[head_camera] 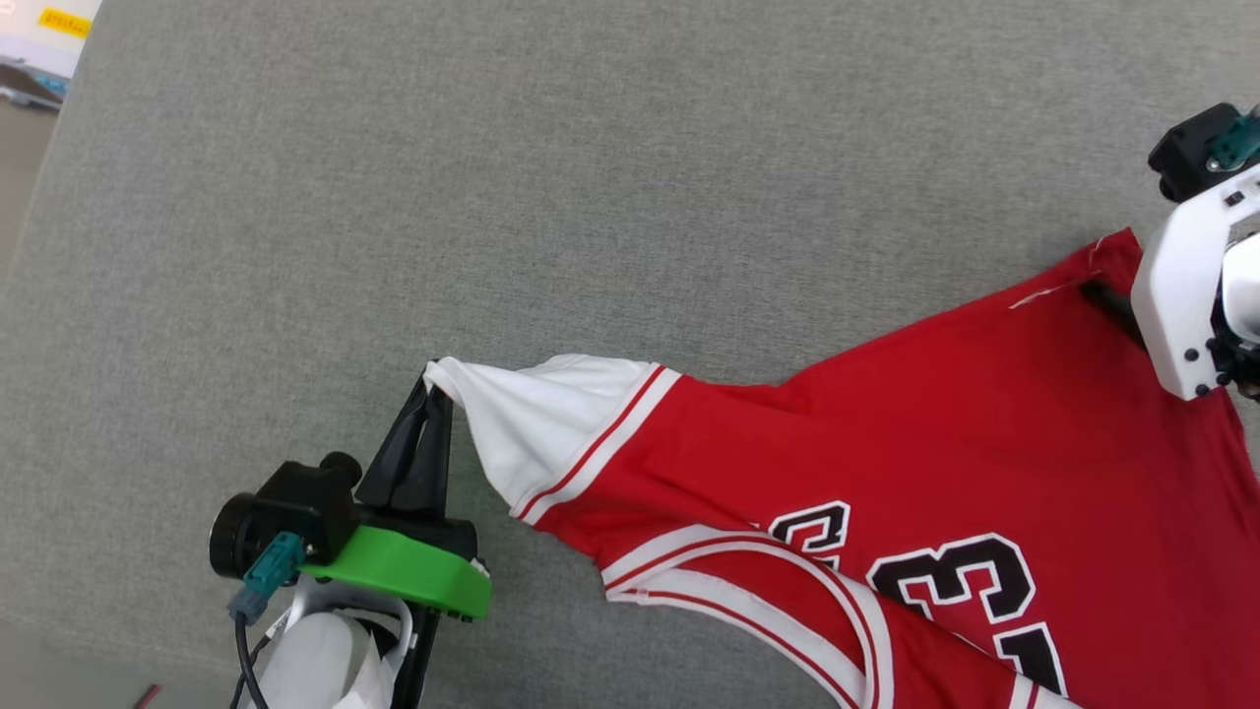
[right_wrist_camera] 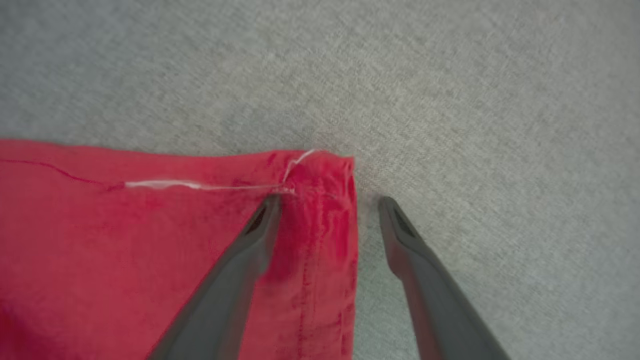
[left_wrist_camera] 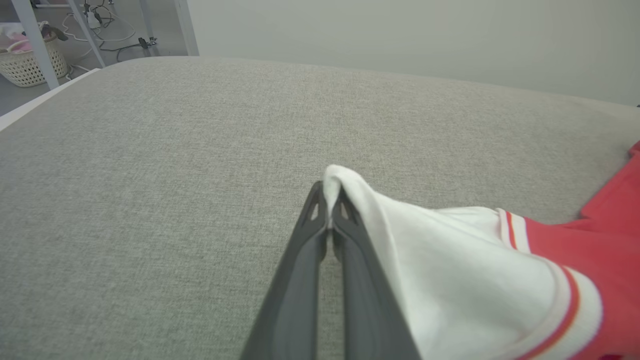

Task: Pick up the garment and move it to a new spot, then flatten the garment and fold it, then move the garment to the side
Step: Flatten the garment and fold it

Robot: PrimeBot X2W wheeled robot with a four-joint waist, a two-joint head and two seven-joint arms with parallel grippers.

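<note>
The red shirt (head_camera: pixel 935 443) lies spread across the right of the grey cushion (head_camera: pixel 492 197). Its length runs from the collar at the head view's bottom edge up to the hem at the far right. The left gripper (head_camera: pixel 433 389), pressed together, pinches the tip of the white sleeve (head_camera: pixel 541 423), which is drawn out leftward. The right gripper (right_wrist_camera: pixel 328 201) is spread, straddling the hem corner (right_wrist_camera: pixel 320 170).

The garment (head_camera: pixel 984 423) carries black, white-edged print: a clear "3", part of another digit, one partial letter.
</note>
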